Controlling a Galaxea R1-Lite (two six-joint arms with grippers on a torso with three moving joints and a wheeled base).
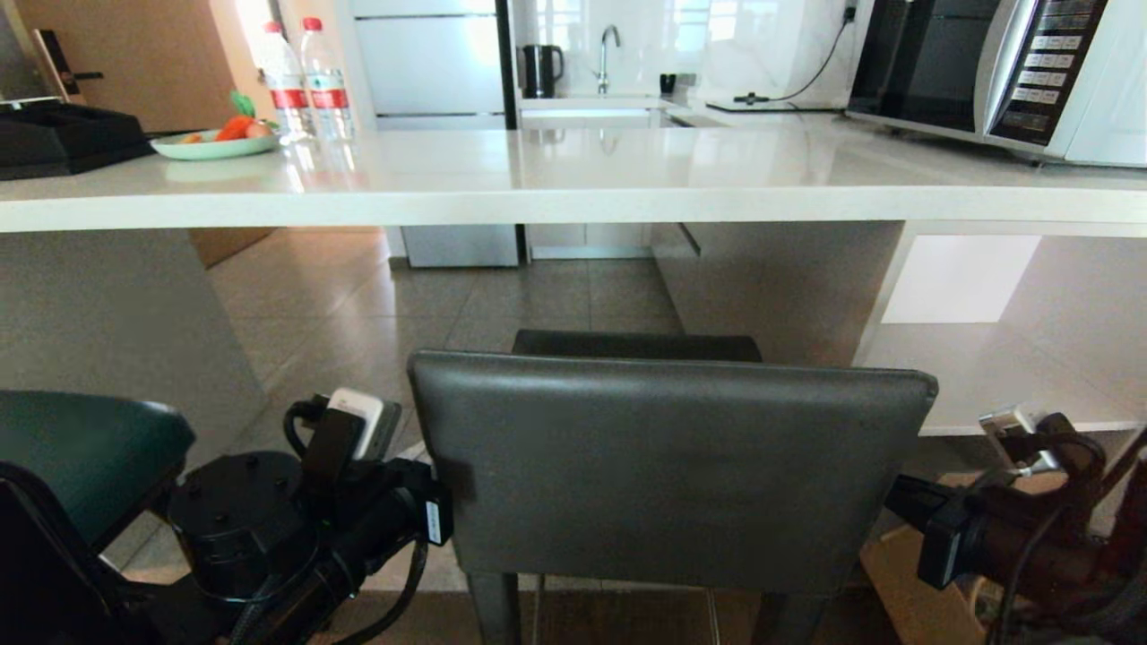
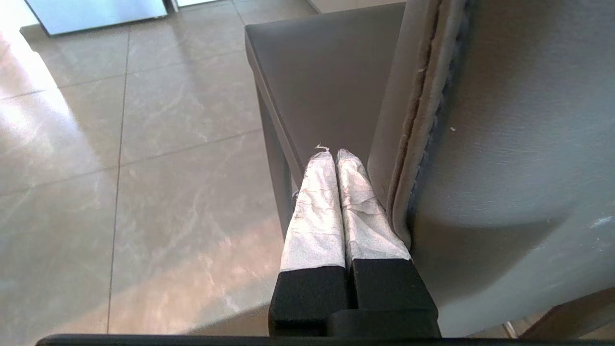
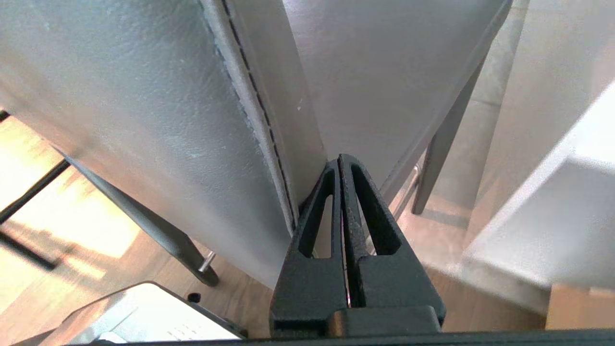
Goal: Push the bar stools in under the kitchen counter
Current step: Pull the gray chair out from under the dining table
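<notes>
The dark grey bar stool (image 1: 668,466) stands straight ahead, its rectangular back facing me and its seat front (image 1: 636,345) pointing under the white kitchen counter (image 1: 573,193). My left gripper (image 2: 332,153) is shut, its white-wrapped fingers lying against the left edge of the stool's back (image 2: 504,144). My right gripper (image 3: 339,158) is shut too, its black fingers touching the right edge of the back (image 3: 144,120). The teal bar stool (image 1: 85,452) shows at the lower left, beside my left arm (image 1: 296,520).
On the counter stand a black box (image 1: 67,139), a fruit plate (image 1: 215,143), two water bottles (image 1: 305,85) and a microwave (image 1: 995,72). A white slanted side panel (image 1: 107,313) is at left, a white shelf unit (image 1: 1013,331) at right. Tiled floor (image 1: 448,305) lies beneath.
</notes>
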